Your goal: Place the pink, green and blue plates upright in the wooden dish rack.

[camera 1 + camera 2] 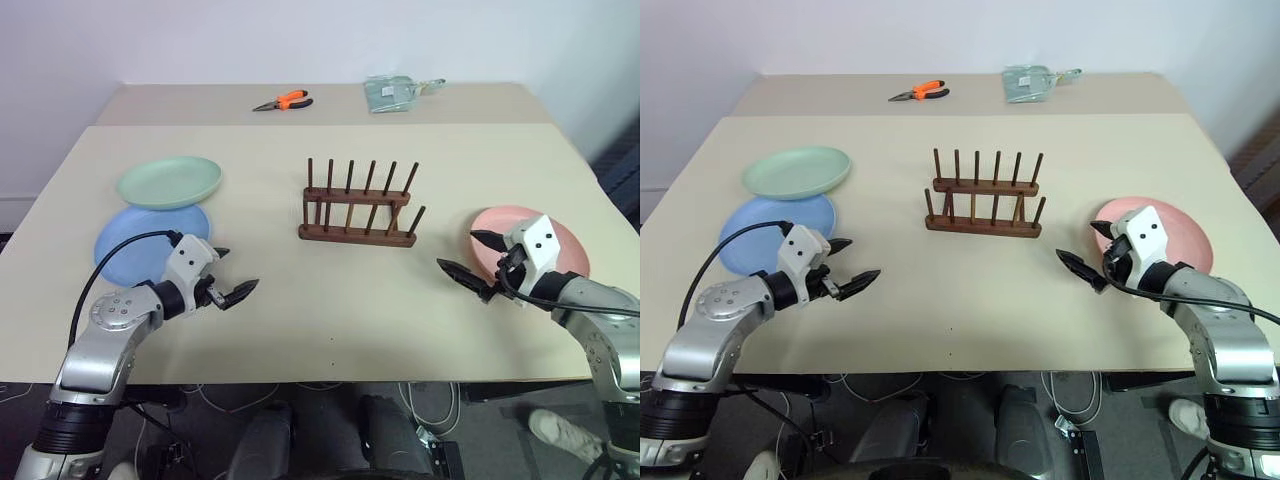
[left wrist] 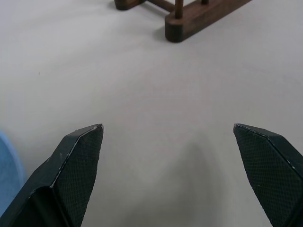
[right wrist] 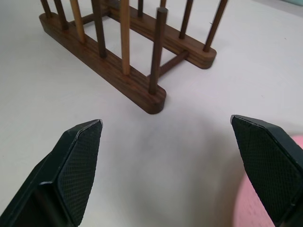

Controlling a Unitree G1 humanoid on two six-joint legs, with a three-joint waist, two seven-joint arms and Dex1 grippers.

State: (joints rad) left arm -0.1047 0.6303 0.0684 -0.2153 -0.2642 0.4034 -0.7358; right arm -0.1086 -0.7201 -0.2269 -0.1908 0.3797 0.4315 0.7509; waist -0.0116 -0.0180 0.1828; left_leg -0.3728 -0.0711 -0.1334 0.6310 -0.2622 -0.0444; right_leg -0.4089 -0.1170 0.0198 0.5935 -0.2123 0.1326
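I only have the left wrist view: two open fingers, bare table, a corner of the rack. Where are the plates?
Observer: Blue plate lies flat beside the left gripper, with the green plate overlapping its far edge.
Operator: And pink?
Observer: Pink plate lies flat on the table's right side, partly under the right gripper.
Operator: Is the right one holding it?
Observer: No, it is open and holds nothing.
Operator: Anything in the rack?
Observer: No, the rack holds no plates yet.
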